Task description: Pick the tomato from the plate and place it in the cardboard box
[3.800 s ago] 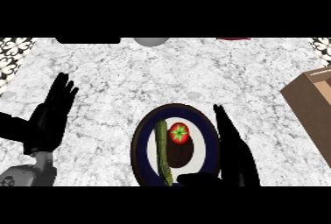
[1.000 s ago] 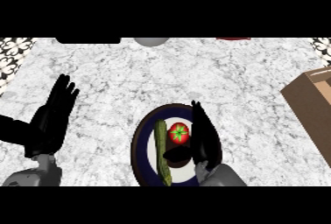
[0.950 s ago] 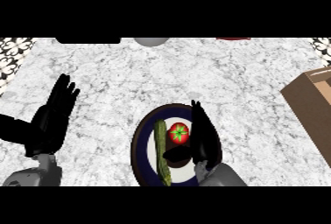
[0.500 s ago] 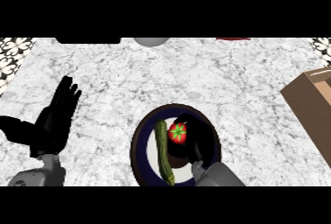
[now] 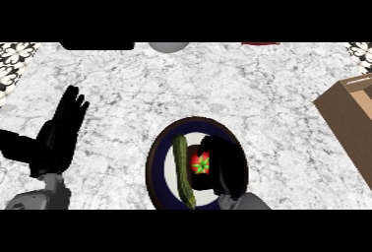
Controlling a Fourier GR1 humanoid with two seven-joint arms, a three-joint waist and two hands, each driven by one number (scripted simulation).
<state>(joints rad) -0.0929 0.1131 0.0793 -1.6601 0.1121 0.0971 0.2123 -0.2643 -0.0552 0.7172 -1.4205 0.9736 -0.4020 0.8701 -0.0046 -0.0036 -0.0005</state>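
— Where are we in the job?

— We're at the grasp. Our right hand (image 5: 222, 167) is down over the plate (image 5: 161, 147), and the tomato (image 5: 200, 165) sits on that plate, right against the hand's left side, only partly showing past the dark fingers.

— Are the fingers closed on it?

— We judge they are curling round it: the hand bends over the tomato's right side and hides much of it. We can't see the far side of the grip, so we wouldn't swear the thumb is in place.

— Anything else on the plate?

— A long green cucumber (image 5: 184, 170) lies just to the left of the tomato, touching it or nearly so. That is the thing to watch; we'd not want to drag it along.

— And our left hand?

— The left hand (image 5: 58, 133) rests at the left of the view, fingers straight and up, holding nothing, well apart from the plate.

— What does the next move call for?

— Lift the tomato straight up off the plate first, so it comes free of the cucumber and the rim. Then carry it right and a little away from us, to the cardboard box (image 5: 350, 118) at the right edge of the counter (image 5: 218, 83). Its open top is only partly in view, so we'd need to come in above the near wall before letting go.
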